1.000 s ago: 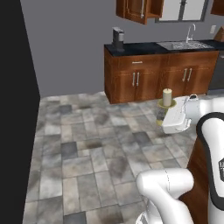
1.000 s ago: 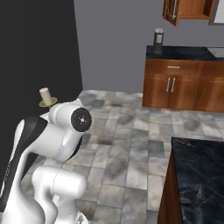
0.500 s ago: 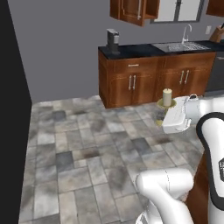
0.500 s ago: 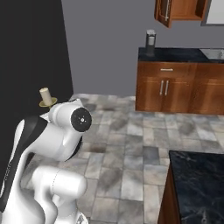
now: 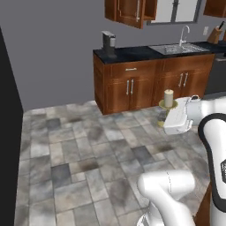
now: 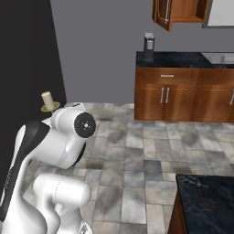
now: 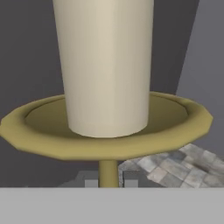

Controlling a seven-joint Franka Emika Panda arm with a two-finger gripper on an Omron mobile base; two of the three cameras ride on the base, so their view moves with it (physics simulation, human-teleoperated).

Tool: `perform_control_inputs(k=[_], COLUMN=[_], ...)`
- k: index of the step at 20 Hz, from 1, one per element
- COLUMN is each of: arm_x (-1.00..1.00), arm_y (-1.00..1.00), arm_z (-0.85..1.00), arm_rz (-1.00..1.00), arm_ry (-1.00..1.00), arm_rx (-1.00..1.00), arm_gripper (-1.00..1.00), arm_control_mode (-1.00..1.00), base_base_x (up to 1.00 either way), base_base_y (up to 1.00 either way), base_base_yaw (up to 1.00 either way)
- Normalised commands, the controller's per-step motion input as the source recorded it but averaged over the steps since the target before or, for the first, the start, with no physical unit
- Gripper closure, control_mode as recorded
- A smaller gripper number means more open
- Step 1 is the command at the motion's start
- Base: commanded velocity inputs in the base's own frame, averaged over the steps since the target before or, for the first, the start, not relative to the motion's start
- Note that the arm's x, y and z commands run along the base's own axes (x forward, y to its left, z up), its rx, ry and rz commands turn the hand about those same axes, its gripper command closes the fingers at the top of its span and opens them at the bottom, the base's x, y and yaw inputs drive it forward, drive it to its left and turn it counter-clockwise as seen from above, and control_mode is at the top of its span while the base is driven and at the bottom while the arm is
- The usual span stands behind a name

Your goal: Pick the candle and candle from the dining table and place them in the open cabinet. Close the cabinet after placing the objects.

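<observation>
The reddish-brown wooden wall cabinet hangs with its panelled door open, above the black-topped base counter. Well below and in front of that cabinet, over the grey stone floor, the gripper has its jaws nearly closed on the thin stem of the short thick cream candle on a wide brass dish, held upright.

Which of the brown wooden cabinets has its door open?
The wall cabinet above the counter: its door stands swung out from the front. The base cabinets under the counter all have their doors shut flat.
</observation>
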Motion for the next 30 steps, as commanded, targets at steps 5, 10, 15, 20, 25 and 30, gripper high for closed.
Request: perform_control_inputs(k=[5, 10, 15, 20, 25, 30], arm_x=[0.00, 0.00, 0.00, 0.00, 0.00, 0.00], arm_y=[0.00, 0.00, 0.00, 0.00, 0.00, 0.00], arm_z=[0.00, 0.00, 0.00, 0.00, 0.00, 0.00], arm_rz=[0.00, 0.00, 0.00, 0.00, 0.00, 0.00], arm_ry=[0.00, 0.00, 0.00, 0.00, 0.00, 0.00], arm_rx=[0.00, 0.00, 0.00, 0.00, 0.00, 0.00], arm_gripper=[1.00, 1.00, 1.00, 1.00, 1.00, 1.00], arm_control_mode=[1.00, 1.00, 1.00, 1.00, 1.00, 1.00], base_base_x=[0.55, 0.64, 0.69, 0.66, 0.55, 0.52], base_base_y=[0.15, 0.10, 0.05, 0.01, 0.00, 0.00], base_base_yaw=[-0.16, -0.21, -0.22, -0.22, -0.26, -0.31])
